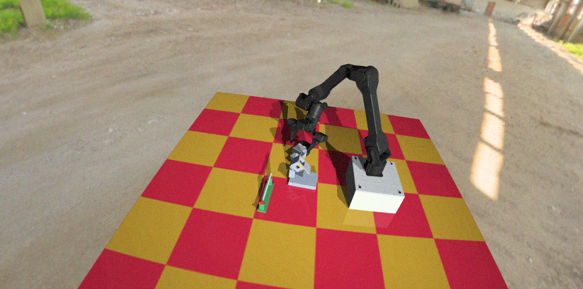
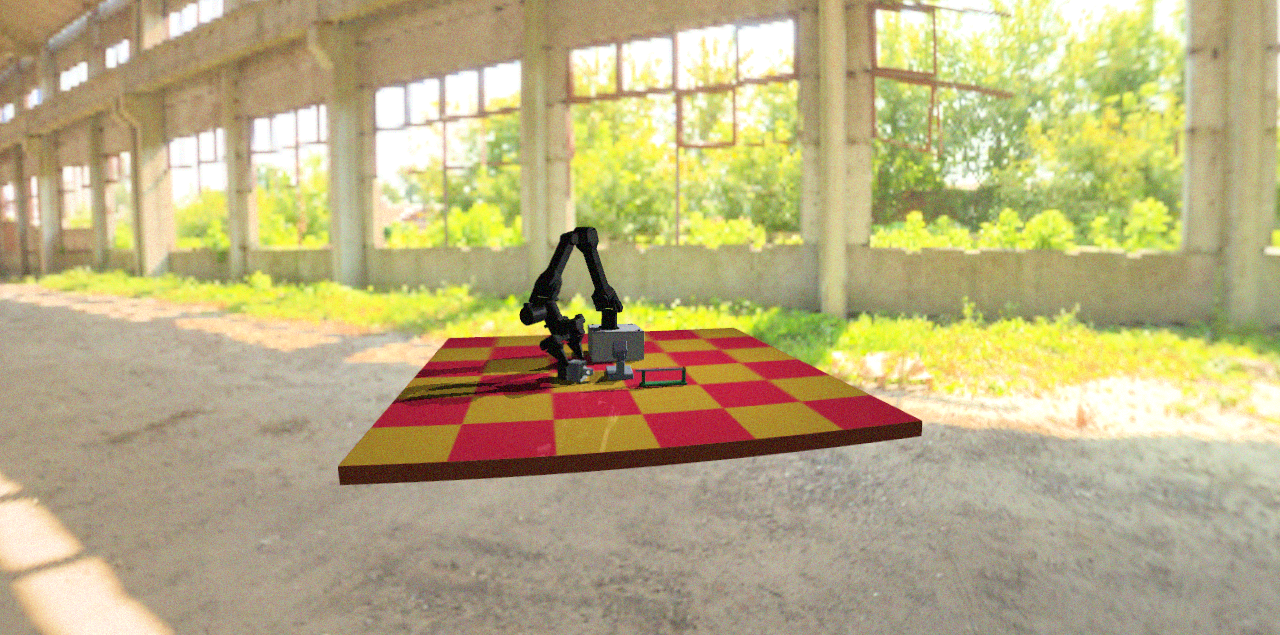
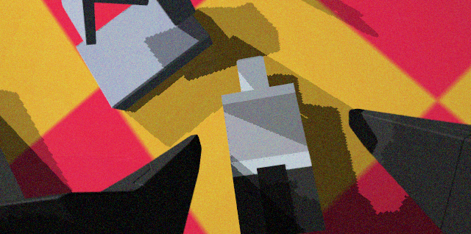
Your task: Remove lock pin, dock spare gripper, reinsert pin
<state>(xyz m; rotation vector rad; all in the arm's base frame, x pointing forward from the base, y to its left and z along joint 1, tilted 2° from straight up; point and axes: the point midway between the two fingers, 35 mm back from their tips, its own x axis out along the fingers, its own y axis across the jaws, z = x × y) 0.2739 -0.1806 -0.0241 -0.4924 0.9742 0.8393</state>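
The spare gripper [image 1: 299,149] [image 3: 265,127] [image 2: 575,370] lies on the mat, a grey body with a short spigot [image 3: 252,73] and dark fingers. Its spigot end points toward the grey mount [image 1: 302,181] [image 3: 125,57] [image 2: 618,358], whose socket [image 1: 299,167] stands empty. My gripper [image 1: 301,144] [image 3: 271,129] [image 2: 560,355] is open and hangs low over the spare gripper, one finger on each side, with a gap to it on both sides. The white lock pin [image 1: 266,187] with a red head lies in a green cradle [image 1: 261,207] [image 2: 665,381], left of the mount.
The arm's white base box [image 1: 375,189] [image 2: 615,343] stands right of the mount on the red and yellow checkered mat [image 1: 212,230] [image 2: 626,434]. The mount sits close to my left finger in the wrist view.
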